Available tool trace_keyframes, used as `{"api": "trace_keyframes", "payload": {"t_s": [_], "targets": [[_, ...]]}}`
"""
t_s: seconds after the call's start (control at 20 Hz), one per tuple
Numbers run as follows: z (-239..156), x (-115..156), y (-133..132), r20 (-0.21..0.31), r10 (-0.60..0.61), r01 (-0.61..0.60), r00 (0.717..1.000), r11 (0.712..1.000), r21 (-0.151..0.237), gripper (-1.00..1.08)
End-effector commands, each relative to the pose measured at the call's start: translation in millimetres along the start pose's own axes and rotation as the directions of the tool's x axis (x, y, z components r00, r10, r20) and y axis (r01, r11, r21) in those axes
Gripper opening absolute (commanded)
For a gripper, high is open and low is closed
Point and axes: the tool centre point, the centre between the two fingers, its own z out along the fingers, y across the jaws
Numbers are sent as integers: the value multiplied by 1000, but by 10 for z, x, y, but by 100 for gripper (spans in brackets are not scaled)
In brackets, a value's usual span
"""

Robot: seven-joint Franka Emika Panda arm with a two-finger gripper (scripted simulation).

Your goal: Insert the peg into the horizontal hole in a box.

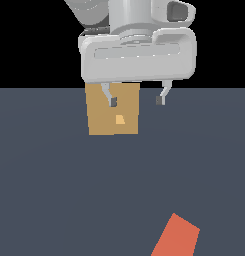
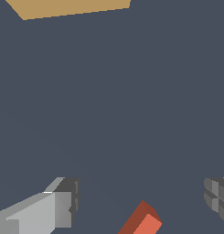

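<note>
The tan box (image 1: pixel 114 111) stands on the grey floor at the back of the exterior view, its lighter hole (image 1: pixel 119 119) low and right of the face's centre. My gripper (image 1: pixel 136 100) hangs open and empty above the floor in front of the box, one finger overlapping the box face. The peg's orange-red end (image 1: pixel 176 237) lies on the floor at the bottom of the exterior view, well in front of the gripper; its white half is out of view. In the wrist view the peg's orange-red end (image 2: pixel 143 221) sits between the open fingers (image 2: pixel 63 203), and the box edge (image 2: pixel 70 7) shows.
The dark grey floor (image 1: pixel 54 175) stretches around the box and the peg. The arm's grey-white hand body (image 1: pixel 139 52) fills the top of the exterior view.
</note>
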Motion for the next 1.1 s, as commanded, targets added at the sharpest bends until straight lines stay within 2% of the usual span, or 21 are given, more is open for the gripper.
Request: {"api": "trace_keyframes", "payload": {"t_s": [0.0, 0.15, 0.25, 0.45, 0.6, 0.85, 1.05], "targets": [[115, -286, 48, 2, 69, -69, 998, 998, 5, 100], [295, -737, 88, 4, 178, -178, 984, 984, 13, 100], [434, -1088, 83, 6, 262, -262, 965, 965, 18, 100], [691, -1731, -10, 10, 412, -412, 911, 911, 28, 100], [847, -2109, -121, 13, 498, -498, 867, 867, 35, 100], [1009, -2488, -281, 16, 583, -583, 812, 811, 41, 100], [1048, -2577, -327, 17, 603, -603, 798, 796, 43, 100]]}}
